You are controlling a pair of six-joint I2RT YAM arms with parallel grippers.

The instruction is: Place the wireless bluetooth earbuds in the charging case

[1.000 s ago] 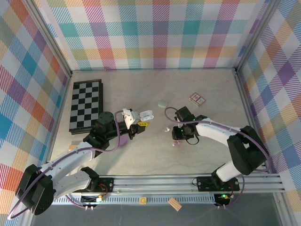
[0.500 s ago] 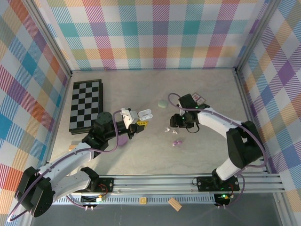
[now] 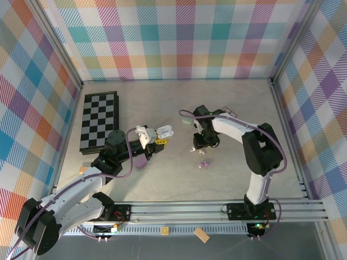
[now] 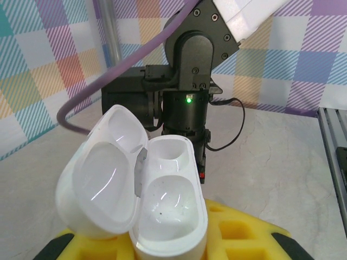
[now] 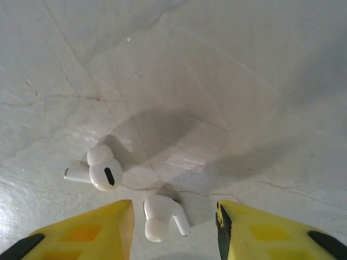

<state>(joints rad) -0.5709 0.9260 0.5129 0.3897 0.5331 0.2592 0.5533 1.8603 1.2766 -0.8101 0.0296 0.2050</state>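
Observation:
My left gripper (image 3: 156,140) is shut on a white charging case (image 4: 169,214), held up with its lid (image 4: 102,187) swung open and both wells empty. The same case (image 3: 166,131) sits left of centre in the top view. Two whitish earbuds lie on the table under my right gripper (image 3: 197,144). One earbud (image 5: 161,215) lies between the open yellow fingers (image 5: 91,234), untouched, and the other earbud (image 5: 101,170) lies just outside the left finger. My right gripper (image 5: 173,230) hovers low over them. Lilac earbuds (image 3: 204,163) lie a little nearer.
A pale green case (image 3: 187,120) lies behind the right wrist and a purple case (image 3: 141,161) under the left arm. A patterned card (image 3: 228,113) sits at back right. A chessboard (image 3: 98,120) lies far left. The right arm's body (image 4: 187,92) stands close before the held case.
The right arm has swung back and to the left, away from the lilac earbuds, and its open gripper now hangs over the white earbuds. The left gripper has shifted slightly with the case.

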